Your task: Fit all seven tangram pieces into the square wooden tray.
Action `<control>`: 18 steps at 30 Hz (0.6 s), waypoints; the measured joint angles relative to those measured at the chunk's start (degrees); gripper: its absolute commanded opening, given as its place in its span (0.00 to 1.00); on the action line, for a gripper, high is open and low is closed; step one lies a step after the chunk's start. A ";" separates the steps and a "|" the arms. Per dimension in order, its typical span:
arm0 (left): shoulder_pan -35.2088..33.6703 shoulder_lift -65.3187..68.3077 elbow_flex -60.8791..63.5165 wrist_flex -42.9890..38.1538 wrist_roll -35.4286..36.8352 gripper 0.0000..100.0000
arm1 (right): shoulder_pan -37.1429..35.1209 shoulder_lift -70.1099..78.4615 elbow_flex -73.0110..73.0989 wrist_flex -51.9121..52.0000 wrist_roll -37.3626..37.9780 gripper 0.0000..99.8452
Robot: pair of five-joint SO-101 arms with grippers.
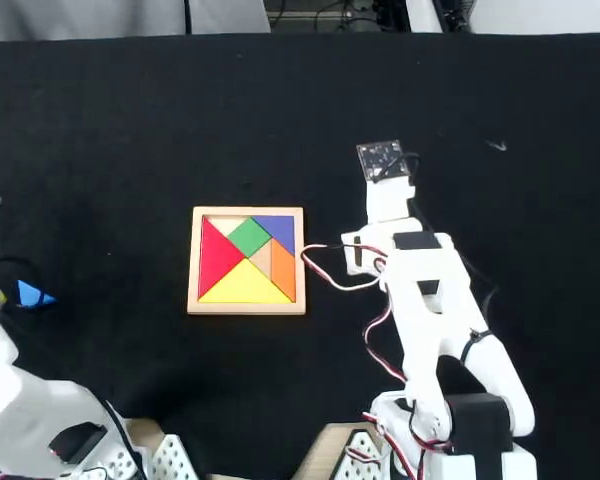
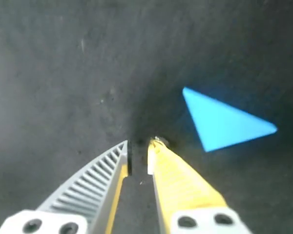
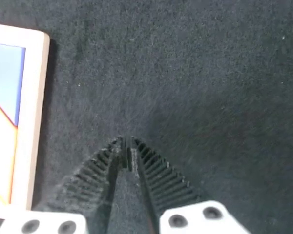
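The square wooden tray (image 1: 246, 311) lies mid-table and holds a red triangle (image 1: 218, 258), a yellow triangle (image 1: 245, 286), a green square (image 1: 248, 236), a blue triangle (image 1: 278, 228) and an orange piece (image 1: 284, 266). Pale wood-coloured patches show at its top left and centre. A light-blue triangle (image 1: 32, 295) (image 2: 224, 122) lies loose on the cloth at the far left. My left gripper (image 2: 139, 144) is slightly open and empty, its tips on the cloth just beside that triangle. My right gripper (image 3: 127, 146) is shut and empty, a little way off the tray's rim (image 3: 31, 122).
Black cloth covers the whole table. The right arm (image 1: 420, 290) stretches from its base at the front edge to just right of the tray, with loose cables (image 1: 330, 275) near the tray's right side. The left arm's base (image 1: 30, 420) sits at the front left corner.
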 measured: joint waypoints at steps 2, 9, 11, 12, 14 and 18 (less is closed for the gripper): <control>0.88 0.00 0.70 0.00 1.49 0.08 | 0.00 0.00 0.00 0.00 0.00 0.01; 5.10 -0.35 5.71 -0.62 2.20 0.08 | 0.00 0.00 0.00 0.00 0.00 0.01; 6.59 -0.88 7.12 -0.70 2.29 0.08 | 0.00 0.00 0.00 0.00 0.00 0.01; 7.38 -1.05 7.47 -0.70 2.29 0.08 | 0.00 0.00 0.00 0.00 0.00 0.01; 8.97 -1.14 7.91 -0.70 2.55 0.08 | 0.00 0.00 0.00 0.00 0.00 0.01; 13.19 -1.14 8.26 -0.70 7.91 0.08 | 0.00 0.00 0.00 0.00 0.00 0.01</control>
